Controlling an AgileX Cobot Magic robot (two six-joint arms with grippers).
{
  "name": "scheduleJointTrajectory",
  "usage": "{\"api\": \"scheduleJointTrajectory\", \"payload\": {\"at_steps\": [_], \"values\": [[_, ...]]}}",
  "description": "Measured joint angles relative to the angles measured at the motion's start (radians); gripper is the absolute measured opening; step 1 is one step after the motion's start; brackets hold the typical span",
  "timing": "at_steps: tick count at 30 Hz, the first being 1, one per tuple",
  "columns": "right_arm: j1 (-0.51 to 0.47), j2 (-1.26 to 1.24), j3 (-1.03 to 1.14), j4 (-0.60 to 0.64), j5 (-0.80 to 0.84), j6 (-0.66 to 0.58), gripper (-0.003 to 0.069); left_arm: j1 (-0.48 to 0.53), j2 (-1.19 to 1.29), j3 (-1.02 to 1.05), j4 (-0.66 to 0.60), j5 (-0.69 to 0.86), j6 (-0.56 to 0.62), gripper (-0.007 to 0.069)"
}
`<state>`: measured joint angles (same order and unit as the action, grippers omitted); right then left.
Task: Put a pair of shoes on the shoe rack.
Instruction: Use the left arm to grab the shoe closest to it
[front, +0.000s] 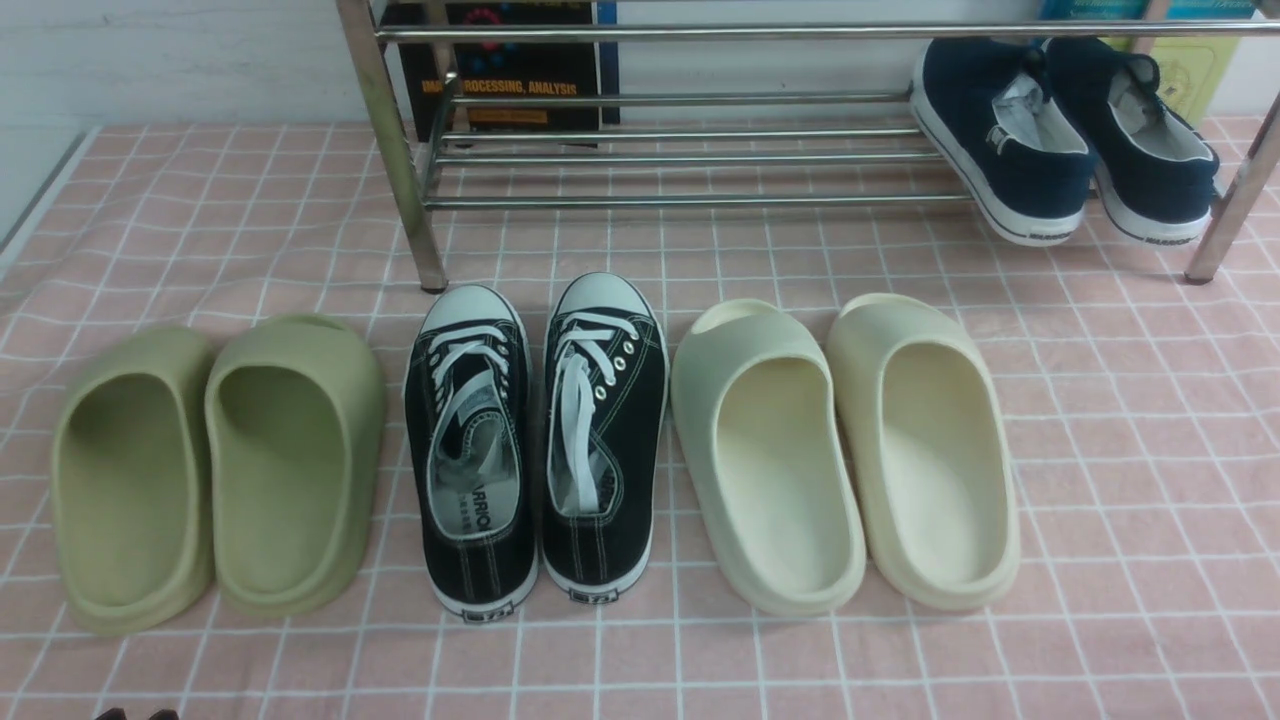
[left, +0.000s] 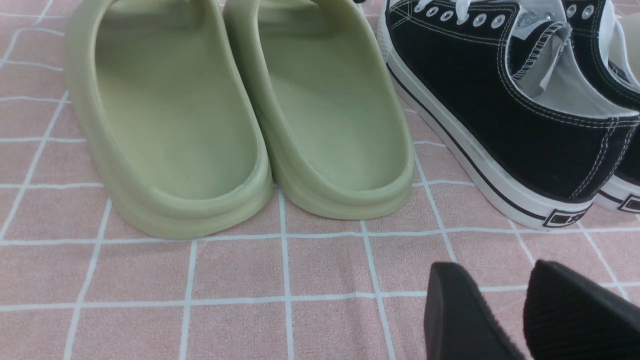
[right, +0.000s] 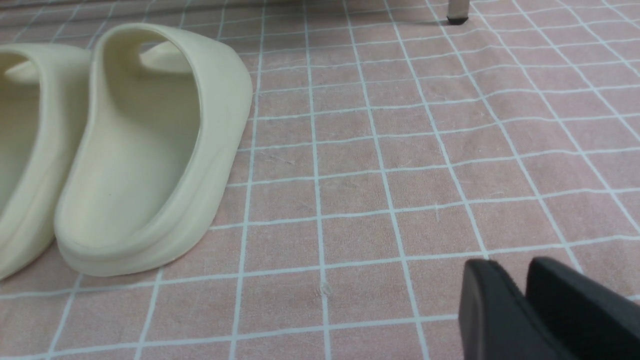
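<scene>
as the shoe rack (front: 690, 200) rises, it's cut off.

I'm reading "PROCESSING, ANALYSIS" in orange on the black book (front: 500, 70). The left-hand black sneaker (front: 470, 570) shows "ARRIO" on its insole. The heel tabs are too small to read.

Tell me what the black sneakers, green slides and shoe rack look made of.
Black sneakers: woven canvas, matte, with white stitching; toe caps and soles look like smooth rubber.
Green slides: probably moulded foam, matte, each one seamless piece.
Shoe rack: metal, likely chromed or polished steel, narrow bright highlights along the bars.
</scene>
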<state>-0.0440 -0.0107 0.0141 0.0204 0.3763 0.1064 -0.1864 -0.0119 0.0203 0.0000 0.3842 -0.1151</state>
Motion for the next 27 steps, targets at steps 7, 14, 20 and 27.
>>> {"api": "scheduleJointTrajectory", "payload": {"at_steps": [7, 14, 20, 27], "values": [[0.0, 0.0, 0.0, 0.0, 0.0, 0.0, 0.0132, 0.0, 0.0, 0.001, 0.013, -0.017, 0.0, 0.0239], [0.0, 0.0, 0.0, 0.0, 0.0, 0.0, 0.0134, 0.0, 0.0, 0.01, 0.112, -0.326, 0.0, 0.0239], [0.0, 0.0, 0.0, 0.0, 0.0, 0.0, 0.0136, 0.0, 0.0, 0.01, 0.132, -0.674, 0.0, 0.0239], [0.0, 0.0, 0.0, 0.0, 0.0, 0.0, 0.0142, 0.0, 0.0, 0.01, 0.094, -0.988, -0.104, 0.0239]]}}
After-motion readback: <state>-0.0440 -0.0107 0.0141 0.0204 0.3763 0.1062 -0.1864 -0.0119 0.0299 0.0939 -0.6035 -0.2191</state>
